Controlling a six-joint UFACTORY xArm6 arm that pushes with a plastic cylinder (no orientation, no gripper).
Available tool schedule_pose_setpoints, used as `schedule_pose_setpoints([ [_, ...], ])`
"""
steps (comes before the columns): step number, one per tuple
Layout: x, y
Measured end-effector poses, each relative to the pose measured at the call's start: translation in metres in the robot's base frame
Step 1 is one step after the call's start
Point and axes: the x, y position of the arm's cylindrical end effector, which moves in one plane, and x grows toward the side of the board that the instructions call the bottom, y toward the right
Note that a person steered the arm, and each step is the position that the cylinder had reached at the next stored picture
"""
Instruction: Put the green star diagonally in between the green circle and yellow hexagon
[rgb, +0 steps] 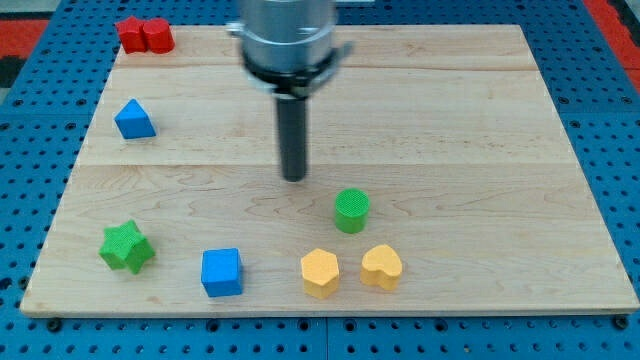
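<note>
The arm ends in a straight dark rod with no claw fitted, so nothing is gripped or held. The tip rests on the wooden board slightly left of centre frame, touching no block.

Task items:
- The green star lies at the lower left of the frame, well apart from the tip.
- The green circle stands to the lower right of the tip, near it but not in contact.
- The yellow hexagon lies near the bottom edge of the board, below and slightly left of the green circle.

Other blocks:
- A yellow heart sits just beside the yellow hexagon, on its right, with a narrow gap between them.
- A blue cube lies between the green star and the yellow hexagon along the bottom of the frame.
- A blue triangle lies at the mid-left of the frame.
- Two red blocks occupy the upper left corner of the board, side by side; one is a star, the other a circle.
</note>
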Motion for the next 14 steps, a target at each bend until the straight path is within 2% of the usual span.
schedule_pose_setpoints([
  [1, 0.0, -0.088],
  [2, 0.02, -0.173],
  [3, 0.081, -0.195],
  [4, 0.111, -0.184],
  [7, 0.057, -0.093],
  [8, 0.076, -0.127],
  [9, 0.109, -0.137],
  [12, 0.053, -0.073],
  [13, 0.092, -0.096],
  [14, 0.094, -0.086],
])
